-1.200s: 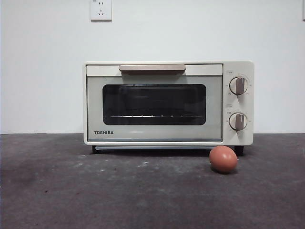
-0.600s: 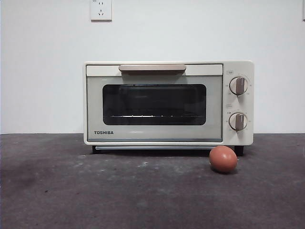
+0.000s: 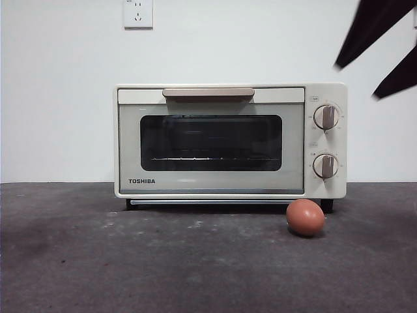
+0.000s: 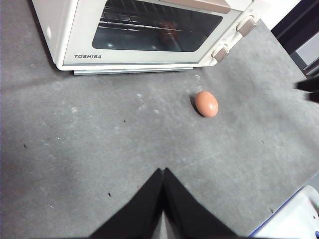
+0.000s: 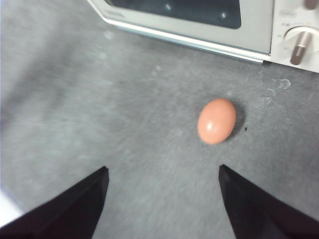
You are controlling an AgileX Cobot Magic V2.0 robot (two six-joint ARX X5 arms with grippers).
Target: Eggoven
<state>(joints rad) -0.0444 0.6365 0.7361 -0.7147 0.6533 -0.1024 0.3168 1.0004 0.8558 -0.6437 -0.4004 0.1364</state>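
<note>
A: Start with the bench (image 3: pixel 98 274). What is on it?

B: The oven (image 3: pixel 230 141) sits toward the back edge, door closed, handle along the top, 2 knobs (image 3: pixel 325 117) on one side. The egg (image 3: pixel 305 217) lies on the bench just in front of the oven's corner below those knobs, near it but not touching.

A: And the arms?

B: The right hand (image 5: pixel 163 172) hangs above the bench with its jaws spread wide and nothing between them. The left hand (image 4: pixel 163 172) is further toward the front edge, jaws pressed together and empty.

A: Which one is closer to the egg?

B: The right, I judge. In its wrist view the egg (image 5: pixel 217 121) fills more of the picture and lies ahead of the gap between the jaws, a little toward one jaw. In the left wrist view the egg (image 4: pixel 206 103) is well apart from the closed tips. The egg's long axis runs roughly toward the oven, slightly slanted, so the wide jaws would close across its narrow width.

A: What differs from 0.5 s ago?

B: In the front view 2 dark arm parts (image 3: pixel 374 26) now show at the top corner on the knob side, where only wall showed before. Oven and egg have not moved.
</note>
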